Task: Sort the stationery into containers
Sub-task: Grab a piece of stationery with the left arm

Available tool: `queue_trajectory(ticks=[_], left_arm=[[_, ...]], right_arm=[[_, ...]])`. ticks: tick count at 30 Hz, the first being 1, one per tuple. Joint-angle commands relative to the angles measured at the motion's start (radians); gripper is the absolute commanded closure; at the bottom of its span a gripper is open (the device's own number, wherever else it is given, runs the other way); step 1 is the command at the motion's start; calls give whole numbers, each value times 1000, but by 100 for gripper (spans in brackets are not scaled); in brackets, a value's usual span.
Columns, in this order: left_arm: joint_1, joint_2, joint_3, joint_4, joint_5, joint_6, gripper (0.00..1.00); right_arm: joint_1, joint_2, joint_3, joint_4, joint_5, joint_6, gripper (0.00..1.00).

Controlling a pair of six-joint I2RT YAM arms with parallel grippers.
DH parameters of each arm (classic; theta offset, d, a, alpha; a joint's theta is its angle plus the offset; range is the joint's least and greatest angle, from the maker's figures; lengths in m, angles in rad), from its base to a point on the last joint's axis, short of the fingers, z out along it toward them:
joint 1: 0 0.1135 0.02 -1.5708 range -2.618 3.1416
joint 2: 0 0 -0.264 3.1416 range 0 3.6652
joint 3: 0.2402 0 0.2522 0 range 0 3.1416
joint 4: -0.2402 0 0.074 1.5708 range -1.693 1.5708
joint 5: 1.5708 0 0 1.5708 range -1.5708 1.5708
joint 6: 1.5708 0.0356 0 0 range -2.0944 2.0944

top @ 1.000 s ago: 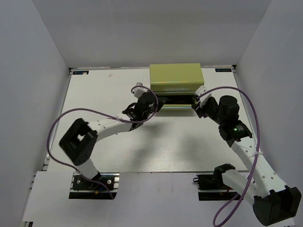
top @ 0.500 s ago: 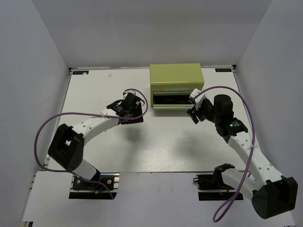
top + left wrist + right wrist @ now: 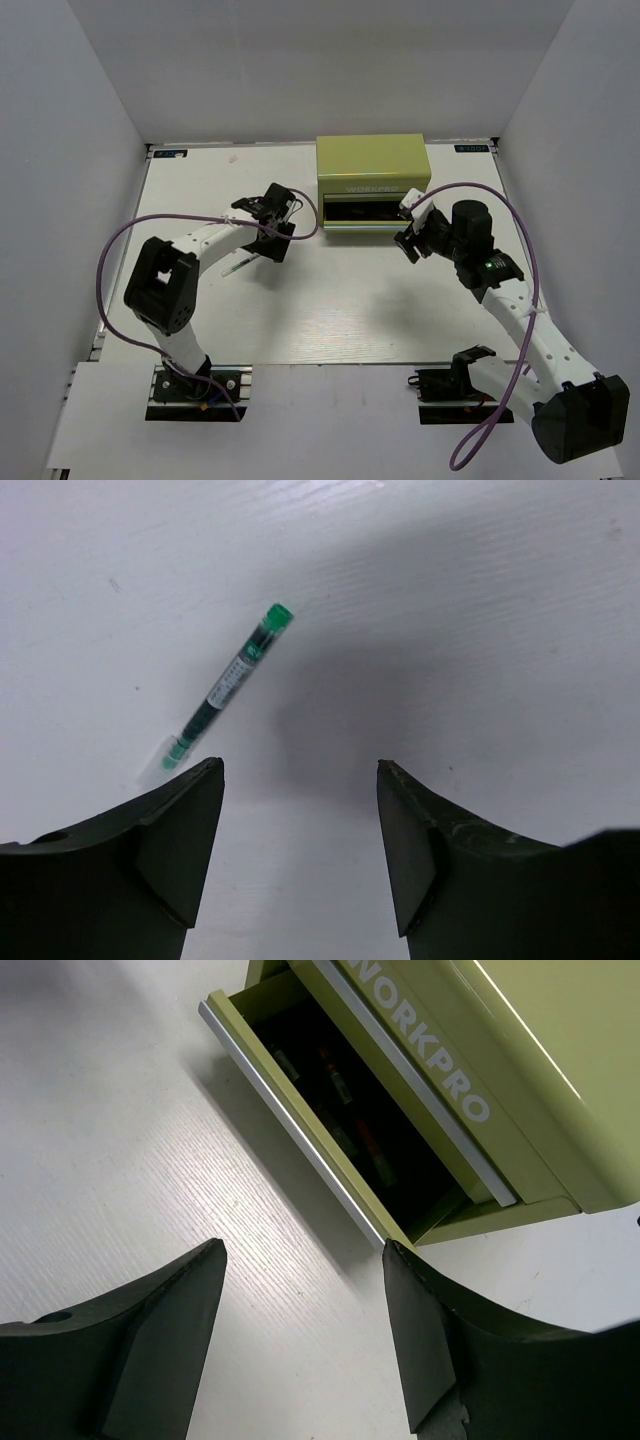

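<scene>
White table [image 3: 330, 310]: green-tipped pen [image 3: 228, 685] lying flat; olive tool chest [image 3: 372, 165] at far edge.

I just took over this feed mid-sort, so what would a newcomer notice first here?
The olive-green tool chest at the far edge of the table, one front drawer pulled out with pens inside. Next, a single green-capped pen lying on the table just ahead of the open left gripper. The open right gripper hovers empty near the drawer.
</scene>
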Motion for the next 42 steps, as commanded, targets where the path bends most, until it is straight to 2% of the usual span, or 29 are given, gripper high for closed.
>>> queue_trajectory(ticks=[1,14,19,24,30,33,37,39,42], left_arm=[[32,62,40,7,13,120,29],[112,145,40,82,42,192,37],[130,182,49,82,79,201,44],[139,205,6,72,166,189,70],[139,182,-60,90,212,143,76],[139,142,-69,122,275,102,83],[125,49,-60,192,437,53,92],[113,-46,-49,248,556,28,92],[113,-181,-84,426,711,19,94]], right_arm=[[-2,-27,15,-2,3,-14,30],[0,-36,-5,-10,13,-6,30],[0,-35,-3,-11,14,-8,30],[0,-30,7,-8,13,-5,30],[0,-33,9,-10,11,-2,30],[-2,-33,9,-11,6,-2,30],[0,-30,15,-14,5,-5,30],[-2,-32,15,-17,5,-10,30],[0,-32,21,-17,11,-14,30]])
